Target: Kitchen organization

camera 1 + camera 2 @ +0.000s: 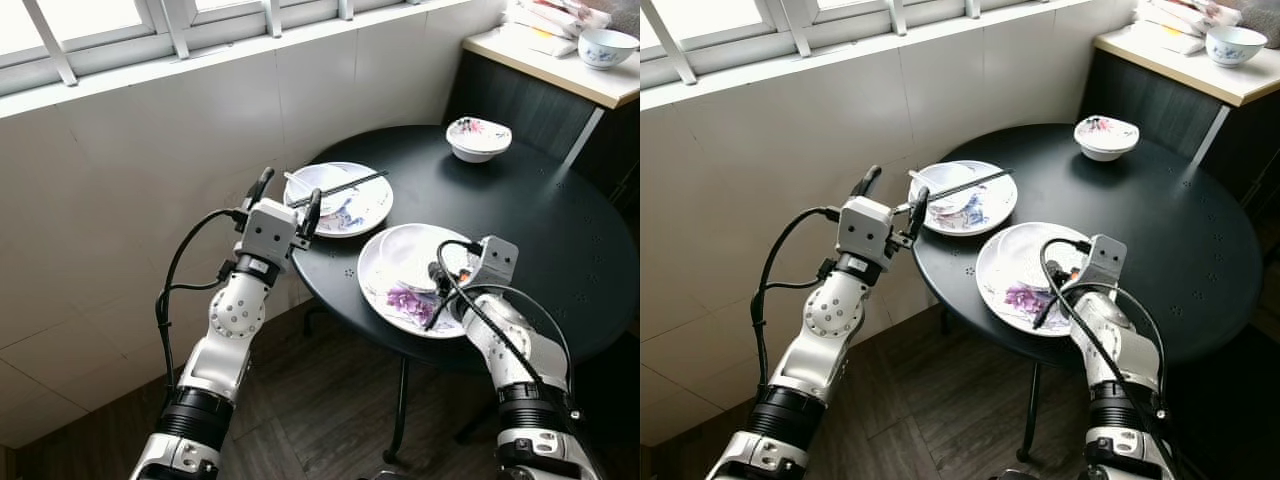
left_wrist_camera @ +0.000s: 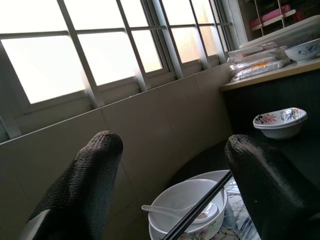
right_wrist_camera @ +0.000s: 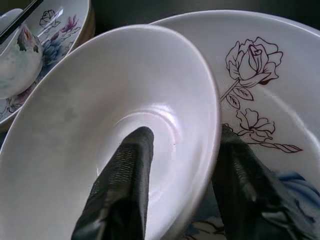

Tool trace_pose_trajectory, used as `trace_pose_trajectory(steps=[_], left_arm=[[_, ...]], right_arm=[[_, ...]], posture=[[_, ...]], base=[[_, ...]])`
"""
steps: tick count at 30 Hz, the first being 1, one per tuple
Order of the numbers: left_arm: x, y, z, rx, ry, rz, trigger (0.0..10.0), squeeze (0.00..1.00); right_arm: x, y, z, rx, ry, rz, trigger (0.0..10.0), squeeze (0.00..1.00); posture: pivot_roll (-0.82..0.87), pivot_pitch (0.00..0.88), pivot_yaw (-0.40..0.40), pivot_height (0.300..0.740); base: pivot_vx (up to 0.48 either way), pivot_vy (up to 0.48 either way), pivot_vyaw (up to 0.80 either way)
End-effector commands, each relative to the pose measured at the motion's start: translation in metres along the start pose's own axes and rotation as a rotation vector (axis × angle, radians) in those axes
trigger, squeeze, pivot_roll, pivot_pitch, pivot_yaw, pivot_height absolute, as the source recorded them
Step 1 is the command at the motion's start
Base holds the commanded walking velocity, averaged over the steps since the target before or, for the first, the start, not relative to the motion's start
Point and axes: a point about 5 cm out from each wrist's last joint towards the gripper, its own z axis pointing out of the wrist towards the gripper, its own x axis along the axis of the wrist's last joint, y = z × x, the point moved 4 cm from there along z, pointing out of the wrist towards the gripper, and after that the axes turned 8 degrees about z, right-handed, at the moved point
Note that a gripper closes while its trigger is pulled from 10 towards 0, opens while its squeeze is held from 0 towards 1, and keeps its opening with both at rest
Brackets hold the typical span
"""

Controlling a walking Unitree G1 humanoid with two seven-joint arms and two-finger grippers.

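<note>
- The right end effector [image 1: 446,272] is mostly hidden behind its own wrist housing in the head views, so its fingertips cannot be made out there.
- The white bowl [image 3: 115,125] is cut off by the wrist picture's lower edge.
- The far bowl [image 1: 606,46] on the side counter [image 1: 560,66] is too small to read its pattern.
- The round worktop [image 1: 520,220] is partly covered by the right arm.
</note>
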Motion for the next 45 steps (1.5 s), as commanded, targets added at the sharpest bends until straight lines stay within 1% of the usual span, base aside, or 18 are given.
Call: trace_pose_trajectory(steps=[1, 11, 14, 17, 18, 19, 20, 23, 24, 25, 28, 29, 30, 31, 32, 35, 40, 45], left_arm=[[-0.001, 0.001, 0.003, -0.004, -0.014, 0.007, 10.0, 0.0], [-0.003, 0.002, 0.003, -0.002, -0.022, 0.011, 10.0, 0.0], [-0.003, 0.002, 0.003, 0.0, -0.023, 0.012, 10.0, 0.0], [-0.003, 0.001, 0.003, 0.002, -0.023, 0.012, 10.0, 0.0], [-0.003, 0.001, 0.003, 0.004, -0.023, 0.013, 10.0, 0.0], [-0.003, 0.001, 0.003, 0.004, -0.023, 0.013, 10.0, 0.0], [-0.003, 0.001, 0.003, 0.005, -0.024, 0.013, 10.0, 0.0], [-0.003, 0.001, 0.003, 0.006, -0.024, 0.012, 10.0, 0.0], [-0.003, 0.001, 0.003, 0.007, -0.025, 0.012, 10.0, 0.0], [-0.003, 0.001, 0.003, 0.007, -0.025, 0.012, 10.0, 0.0], [-0.003, 0.001, 0.003, 0.007, -0.026, 0.013, 10.0, 0.0], [-0.004, 0.001, 0.003, 0.008, -0.027, 0.013, 10.0, 0.0], [-0.004, 0.001, 0.003, 0.008, -0.028, 0.012, 10.0, 0.0], [-0.004, 0.001, 0.003, 0.008, -0.028, 0.012, 10.0, 0.0], [-0.004, 0.001, 0.003, 0.008, -0.029, 0.012, 10.0, 0.0], [-0.004, 0.001, 0.003, 0.01, -0.032, 0.012, 10.0, 0.0], [-0.008, -0.001, 0.002, 0.026, -0.052, 0.007, 10.0, 0.0], [-0.01, 0.001, 0.003, 0.012, -0.065, -0.011, 10.0, 0.0]], right_arm=[[0.008, -0.006, -0.001, 0.017, 0.016, 0.019, 0.0, 0.0], [0.006, -0.008, -0.002, 0.022, 0.012, 0.012, 0.0, 0.0], [0.01, -0.009, -0.002, 0.022, 0.039, 0.0, 0.0, 0.0], [0.03, -0.015, -0.005, 0.05, 0.149, -0.016, 0.0, 0.0], [0.045, -0.021, -0.009, 0.077, 0.235, -0.04, 0.0, 0.0], [0.045, -0.021, -0.009, 0.077, 0.235, -0.04, 0.0, 0.0], [0.063, -0.029, -0.015, 0.106, 0.335, -0.069, 0.0, 0.0], [0.078, -0.036, -0.023, 0.127, 0.432, -0.124, 0.0, 0.0], [0.088, -0.041, -0.029, 0.138, 0.505, -0.148, 0.0, 0.0], [0.088, -0.041, -0.029, 0.138, 0.505, -0.148, 0.0, 0.0], [0.111, -0.063, -0.048, 0.205, 0.675, -0.279, 0.0, 0.0], [0.116, -0.073, -0.057, 0.24, 0.745, -0.35, 0.0, 0.0], [0.116, -0.08, -0.061, 0.271, 0.769, -0.382, 0.0, 0.0], [0.116, -0.08, -0.061, 0.271, 0.769, -0.382, 0.0, 0.0], [0.113, -0.09, -0.066, 0.319, 0.8, -0.426, 0.0, 0.0], [0.107, -0.102, -0.073, 0.379, 0.836, -0.504, 0.0, 0.0], [0.102, -0.11, -0.076, 0.419, 0.858, -0.566, 0.0, 0.0], [0.098, -0.112, -0.077, 0.439, 0.869, -0.591, 0.0, 0.0]], posture=[[-0.12, 0.0, 0.008, 0.74], [-0.12, 0.0, 0.007, 0.74], [-0.12, 0.0, 0.006, 0.74], [-0.12, 0.0, 0.006, 0.74], [-0.12, 0.0, 0.006, 0.74], [-0.12, 0.0, 0.006, 0.74], [-0.12, 0.0, 0.006, 0.74], [-0.12, 0.0, 0.006, 0.74], [-0.12, 0.0, 0.006, 0.74], [-0.12, 0.0, 0.006, 0.74], [-0.12, 0.0, 0.006, 0.74], [-0.12, 0.0, 0.006, 0.74], [-0.12, 0.0, 0.006, 0.74], [-0.12, 0.0, 0.006, 0.74], [-0.12, 0.0, 0.006, 0.74], [-0.12, 0.0, 0.004, 0.74], [-0.12, 0.0, 0.003, 0.74], [-0.12, 0.0, 0.0, 0.74]], base=[[0.0, 0.0, 0.0], [0.0, 0.0, 0.0], [0.0, 0.0, 0.0], [0.0, 0.0, 0.0], [0.0, 0.0, 0.0], [0.0, 0.0, 0.0], [0.0, 0.0, 0.0], [0.0, 0.0, 0.0], [0.0, 0.0, 0.0], [0.0, 0.0, 0.0], [0.0, 0.0, 0.79], [0.0, 0.0, 0.79], [0.0, 0.0, 0.79], [0.0, 0.0, 0.79], [0.0, 0.0, 0.79], [0.0, 0.0, 0.8], [0.0, 0.0, 0.8], [0.0, 0.192, 0.8]])
